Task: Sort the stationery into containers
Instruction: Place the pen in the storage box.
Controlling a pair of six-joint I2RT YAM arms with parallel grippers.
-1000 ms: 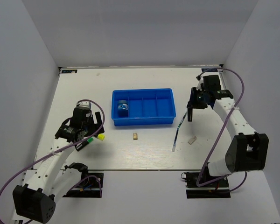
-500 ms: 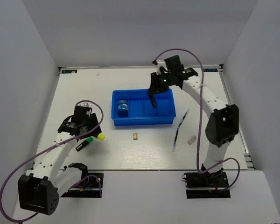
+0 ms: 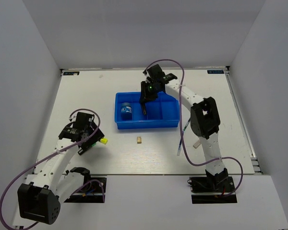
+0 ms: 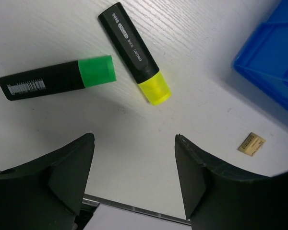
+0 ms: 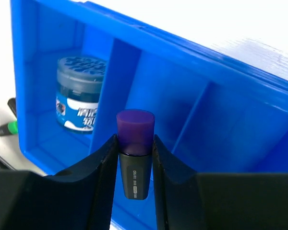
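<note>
Right gripper [image 5: 135, 160]: fingers clamped on a dark plastic marker with a purple cap [image 5: 135, 125], cap pointing up, dark end down. It hangs over the blue rectangular plastic tray [image 5: 197, 55]. In the wrist view, a low divider lies just behind the cap, with an unfilled compartment on the far side of it. Whether the marker tip is already inside the walls, I cannot tell. The blue round jar with a dark grey top [image 5: 80, 98] is in the end compartment, beside the held marker.

Left gripper [image 4: 133, 143]: jaws wide apart, holding nothing. It hovers over the white table [image 4: 192, 96]. Just ahead of the fingertips lie a dark marker with a green cap [image 4: 57, 79] and a dark marker with a yellow cap [image 4: 134, 60], cap ends near each other but not touching. A tiny tan block [image 4: 251, 143] lies off to one side, short of the tray.

Progress, as judged: early.
- One item binned, one in transit.
- Both capped markers, the tan block and a thin blue-tipped pen [image 3: 181, 143] remain outside the tray.
</note>
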